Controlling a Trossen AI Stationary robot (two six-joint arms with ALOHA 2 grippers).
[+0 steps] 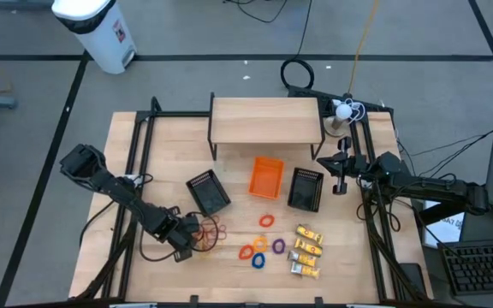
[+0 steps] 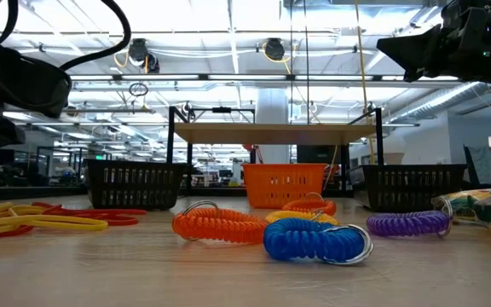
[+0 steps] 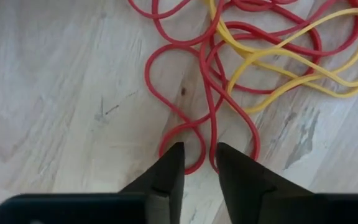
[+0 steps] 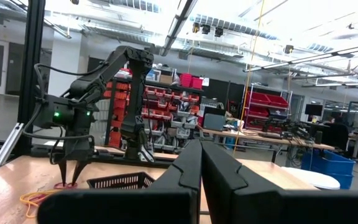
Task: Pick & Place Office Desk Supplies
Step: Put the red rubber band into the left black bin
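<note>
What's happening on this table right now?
The left gripper is down at the tangle of red and yellow rubber bands at the table's front left, fingers slightly apart around a red loop. It has not lifted anything. The right gripper waits raised by the right black mesh bin, fingers shut. The coiled rings and yellow packets lie loose on the wood, and the orange bin sits between the two mesh bins.

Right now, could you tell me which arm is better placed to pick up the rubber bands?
Probably the left: its gripper is down at the rubber bands, fingers narrowly parted around a red loop. The right gripper is raised beside the far black mesh bin.
</note>
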